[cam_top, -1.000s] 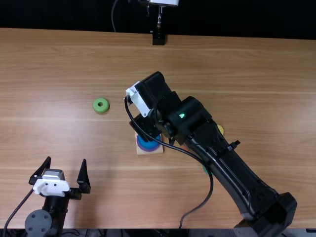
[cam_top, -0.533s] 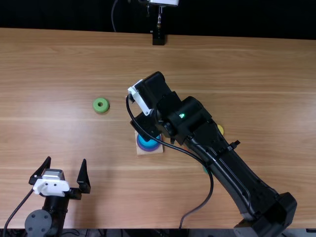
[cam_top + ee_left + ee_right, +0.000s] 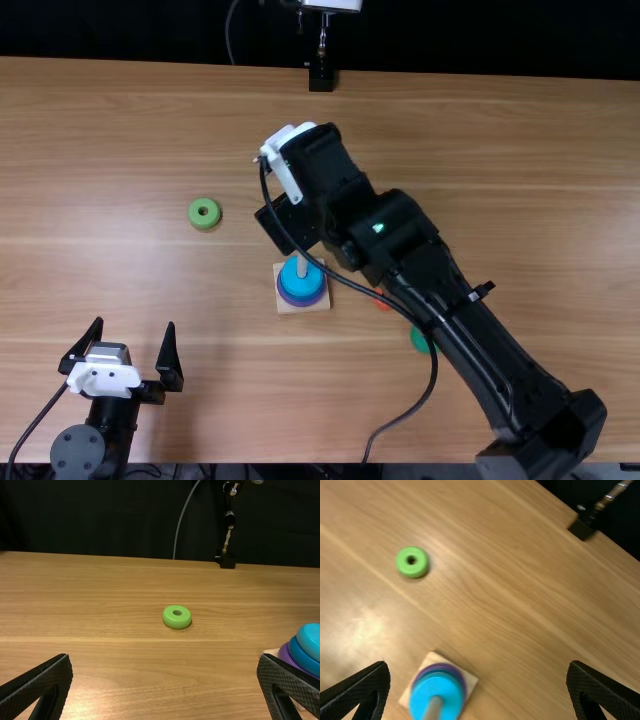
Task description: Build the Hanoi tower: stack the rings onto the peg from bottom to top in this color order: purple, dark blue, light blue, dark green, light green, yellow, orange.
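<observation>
Evidently for clearance, the right gripper (image 3: 479,664) gapes near the peg (image 3: 434,708); left gripper (image 3: 164,656), also wide, stands toward the table's (image 3: 520,200) near edge, idle. Light blue ring (image 3: 423,692) correctly tops the stack; dark green ring (image 3: 419,340) presumably follows.

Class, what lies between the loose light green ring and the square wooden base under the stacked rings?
Bare wooden table: nothing lies between the light green ring and the square base, as the top view shows.
</observation>
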Controlling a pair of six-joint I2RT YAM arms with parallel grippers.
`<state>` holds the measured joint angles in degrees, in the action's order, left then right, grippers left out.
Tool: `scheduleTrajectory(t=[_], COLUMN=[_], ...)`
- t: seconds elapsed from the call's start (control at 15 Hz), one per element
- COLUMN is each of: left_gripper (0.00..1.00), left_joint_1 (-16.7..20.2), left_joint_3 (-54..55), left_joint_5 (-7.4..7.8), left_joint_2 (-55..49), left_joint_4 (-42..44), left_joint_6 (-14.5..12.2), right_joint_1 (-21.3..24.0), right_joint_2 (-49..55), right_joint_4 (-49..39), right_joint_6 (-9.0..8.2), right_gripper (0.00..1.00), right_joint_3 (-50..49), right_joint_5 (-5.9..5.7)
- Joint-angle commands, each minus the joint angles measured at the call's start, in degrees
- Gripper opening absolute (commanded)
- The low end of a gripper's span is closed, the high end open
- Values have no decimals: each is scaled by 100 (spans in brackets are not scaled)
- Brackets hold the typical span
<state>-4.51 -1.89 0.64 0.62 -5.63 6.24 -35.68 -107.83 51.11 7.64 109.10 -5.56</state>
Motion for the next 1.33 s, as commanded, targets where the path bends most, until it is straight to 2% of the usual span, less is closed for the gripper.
scheduleTrajectory(t=[0.0,0.2,0.33,0.4,0.53,0.6,0.87,1.0,1.27], left_gripper=[100,100,100,100,100,100,100,100,100], left_joint_1=[3,3,3,3,3,3,3,3,3], left_joint_3=[189,189,189,189,189,189,189,189,189], left_joint_5=[9,9,9,9,9,9,9,9,9], left_joint_2=[-62,-62,-62,-62,-62,-62,-62,-62,-62], left_joint_4=[-28,-28,-28,-17,-28,-28,-28,-17,-28], left_joint_6=[-23,-23,-23,-23,-23,-23,-23,-23,-23], right_joint_1=[413,764,1169,1397,1802,1916,2074,2074,2083], right_joint_2=[17,966,1432,1695,2214,2310,2425,2477,2460], right_joint_4=[-43,-64,-707,-1161,-1762,-1867,-1825,-1783,-1561], right_joint_6=[-47,-36,-47,-173,-753,-838,-869,-869,-880], right_gripper=[100,100,100,100,100,100,100,100,100], right_joint_3=[-64,-1049,-1919,-2411,-3369,-3773,-5012,-5346,-5619], right_joint_5=[-66,-45,-45,-45,-3,18,29,177,187])
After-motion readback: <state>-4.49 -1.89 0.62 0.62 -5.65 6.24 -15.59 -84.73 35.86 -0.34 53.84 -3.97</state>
